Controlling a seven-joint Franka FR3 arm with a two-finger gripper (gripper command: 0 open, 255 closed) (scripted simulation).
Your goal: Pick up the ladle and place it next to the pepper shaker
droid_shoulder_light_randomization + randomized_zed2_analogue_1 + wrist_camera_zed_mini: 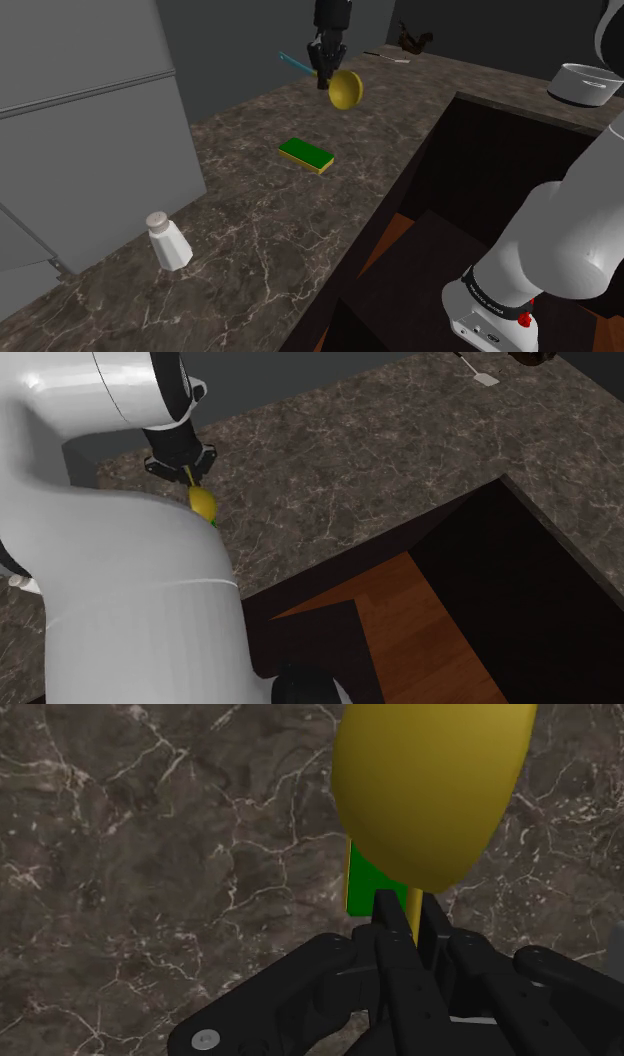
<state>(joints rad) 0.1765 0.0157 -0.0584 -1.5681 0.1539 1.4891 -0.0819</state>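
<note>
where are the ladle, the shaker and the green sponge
ladle point(346, 89), shoulder view, on its yellow bowl
shaker point(170, 245), shoulder view, on its white body
green sponge point(305, 153), shoulder view, on its green top face

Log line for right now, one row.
gripper: shut on ladle | ladle: in air over green sponge | pepper shaker: upright on counter | place: not yet done
</note>
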